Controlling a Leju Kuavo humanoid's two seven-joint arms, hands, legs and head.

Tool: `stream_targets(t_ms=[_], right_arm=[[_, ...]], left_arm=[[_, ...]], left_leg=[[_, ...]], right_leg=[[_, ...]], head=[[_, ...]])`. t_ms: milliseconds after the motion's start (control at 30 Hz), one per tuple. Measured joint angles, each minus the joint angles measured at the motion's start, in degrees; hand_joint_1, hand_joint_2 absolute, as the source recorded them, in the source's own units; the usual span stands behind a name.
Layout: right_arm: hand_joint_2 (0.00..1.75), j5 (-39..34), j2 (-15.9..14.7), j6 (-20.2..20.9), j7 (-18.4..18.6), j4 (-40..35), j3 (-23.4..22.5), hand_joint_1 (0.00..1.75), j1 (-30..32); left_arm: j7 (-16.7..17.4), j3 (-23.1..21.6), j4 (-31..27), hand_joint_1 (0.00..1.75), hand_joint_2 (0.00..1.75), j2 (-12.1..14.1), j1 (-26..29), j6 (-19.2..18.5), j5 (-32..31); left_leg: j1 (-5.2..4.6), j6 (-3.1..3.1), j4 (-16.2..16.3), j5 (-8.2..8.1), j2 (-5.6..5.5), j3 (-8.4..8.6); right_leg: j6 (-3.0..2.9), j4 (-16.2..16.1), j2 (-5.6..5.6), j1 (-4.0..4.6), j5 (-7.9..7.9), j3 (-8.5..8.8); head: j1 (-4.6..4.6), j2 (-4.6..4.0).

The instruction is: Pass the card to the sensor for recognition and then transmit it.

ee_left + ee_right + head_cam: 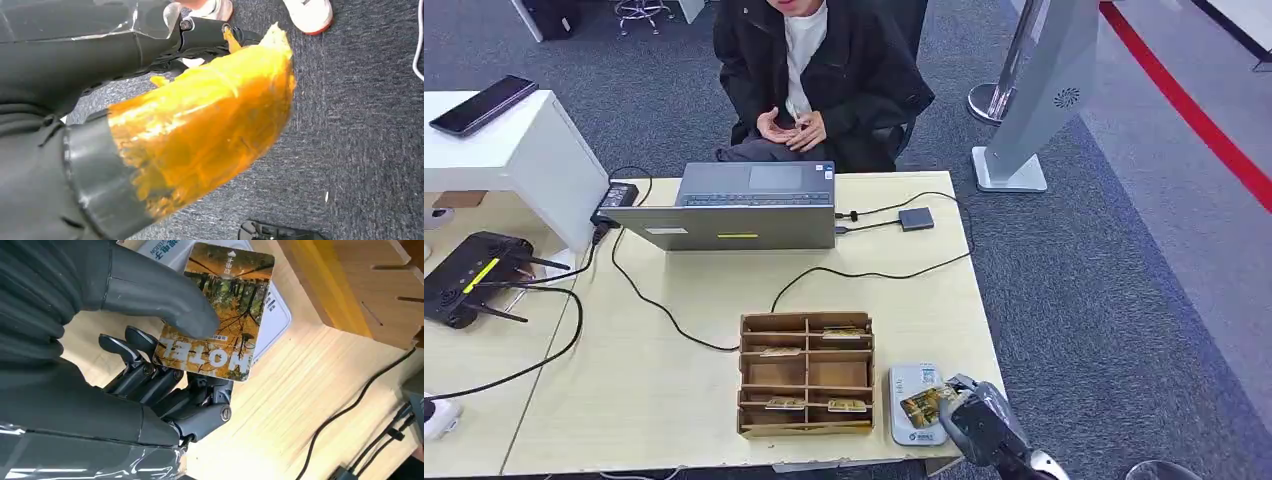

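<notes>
My right hand (977, 415) is at the table's front right corner and pinches a hotel card (220, 315) printed with autumn trees between its thumb and fingers. The card (921, 405) lies flat just above the white card sensor (912, 385), which sits to the right of the wooden card rack (805, 372). In the right wrist view the sensor (274, 315) shows beneath the card. The rack holds several more cards in its slots. In the left wrist view my left hand (200, 130) hangs above the carpet, wrapped in an orange cover; how its fingers lie is hidden.
A person in a dark jacket (819, 60) sits behind the laptop (744, 205) at the table's far edge. Black cables (864, 270) cross the tabletop to a small hub (916, 218). A router (469, 275) sits at the left, a kiosk stand (1039, 100) on the carpet to the right.
</notes>
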Motion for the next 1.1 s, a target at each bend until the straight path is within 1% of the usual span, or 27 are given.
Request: stream_targets(t_ms=[233,467,600,767,1100], right_arm=[[1.75,1.1,0.0,-0.55,0.35,1.18,0.79,1.75,-0.88],[1.75,8.21,0.59,-4.26,3.23,2.91,1.97,1.75,-2.25],[1.75,11.5,0.96,-5.44,4.81,3.54,2.54,1.75,-2.75],[1.75,15.48,1.51,-6.05,6.6,4.61,3.28,1.75,-3.61],[1.75,18.8,2.14,-6.47,8.09,5.53,4.26,1.75,-4.43]], left_arm=[[0.04,0.0,0.0,0.0,0.0,0.0,0.0,0.0,-0.04],[0.07,0.0,0.0,0.0,0.0,-0.02,0.0,0.0,0.0],[0.07,0.0,0.0,0.0,0.0,-0.09,0.01,0.0,0.02],[0.07,0.02,0.0,0.0,0.0,-0.17,0.02,0.02,0.61],[-0.09,0.0,0.0,0.0,0.0,-0.17,0.02,0.07,1.05]], left_leg=[[0.0,0.0,0.0,0.0,0.01,0.01],[0.0,0.0,0.0,0.0,0.0,0.03],[0.0,0.0,0.0,0.0,0.0,0.03],[0.0,0.0,0.0,0.0,0.0,0.06],[0.0,0.0,0.0,0.0,0.02,0.15]], right_leg=[[0.0,0.0,0.0,0.0,0.0,0.02],[0.0,0.0,0.0,0.0,0.0,0.03],[0.0,0.0,0.0,0.0,0.0,0.05],[0.0,0.0,0.0,0.0,0.0,0.07],[0.0,0.0,0.01,0.0,0.0,0.14]], head=[[0.0,0.0],[0.0,0.0],[0.0,0.0],[0.0,0.0],[0.0,0.0]])
